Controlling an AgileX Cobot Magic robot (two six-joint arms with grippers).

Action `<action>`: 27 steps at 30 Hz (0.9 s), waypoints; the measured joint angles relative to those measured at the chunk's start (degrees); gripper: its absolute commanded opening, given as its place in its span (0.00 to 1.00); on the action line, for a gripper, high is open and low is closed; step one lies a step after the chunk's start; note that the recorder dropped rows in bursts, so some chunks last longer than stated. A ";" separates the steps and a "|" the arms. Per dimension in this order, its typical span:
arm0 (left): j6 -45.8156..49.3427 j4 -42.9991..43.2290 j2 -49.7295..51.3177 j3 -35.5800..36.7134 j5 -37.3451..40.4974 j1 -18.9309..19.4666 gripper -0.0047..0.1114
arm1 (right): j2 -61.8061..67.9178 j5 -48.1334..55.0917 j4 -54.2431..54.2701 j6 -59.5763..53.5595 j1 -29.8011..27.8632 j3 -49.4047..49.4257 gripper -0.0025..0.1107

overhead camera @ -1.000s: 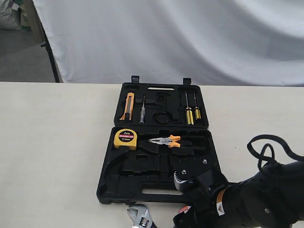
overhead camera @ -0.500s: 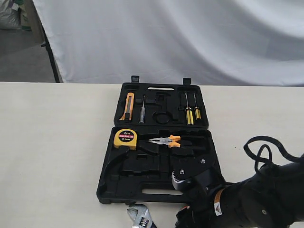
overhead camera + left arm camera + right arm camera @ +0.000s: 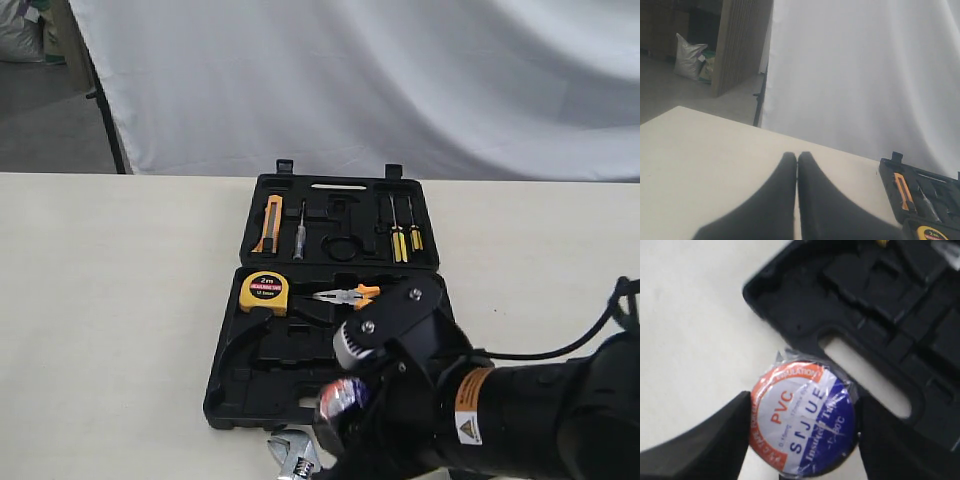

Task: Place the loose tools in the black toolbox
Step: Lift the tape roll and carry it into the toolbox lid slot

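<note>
Now the right jaws clench the tape roll (image 3: pixel 804 420) by its rim, label up, held clear of the bench (image 3: pixel 690 315) so it can drop into the black toolbox (image 3: pixel 880 305) just ahead, while the left jaws stay pressed together, empty.

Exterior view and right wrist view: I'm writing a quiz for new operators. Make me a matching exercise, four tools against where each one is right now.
Things:
1. PVC tape roll
2. adjustable wrench
3. yellow tape measure
4. yellow-handled screwdrivers

Places:
A. on the table, just outside the black toolbox's handle edge
B. in the toolbox half farther from the exterior camera
C. gripped in the right pincer
D. in the toolbox half with the handle slot

Pairs: 1-C, 2-A, 3-D, 4-B.
</note>
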 measured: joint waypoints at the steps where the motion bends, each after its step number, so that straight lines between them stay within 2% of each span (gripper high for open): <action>1: 0.00 0.00 0.00 0.00 0.00 0.00 0.05 | -0.81 -2.34 0.00 -0.29 0.00 0.00 0.02; 5: 0.00 0.00 0.00 0.00 0.00 0.00 0.05 | -2.39 -6.64 0.00 -2.51 0.00 -1.70 0.02; 10: 0.00 0.00 0.00 0.00 0.00 0.00 0.05 | 1.44 -1.82 0.00 -4.08 -3.41 -9.03 0.02; 19: 0.00 0.00 0.00 0.00 0.00 0.00 0.05 | 20.09 1.12 0.00 -4.47 -17.63 -26.21 0.02; 27: 0.00 0.00 0.00 0.00 0.00 0.00 0.05 | 36.27 6.80 0.00 -4.62 -20.29 -45.37 0.02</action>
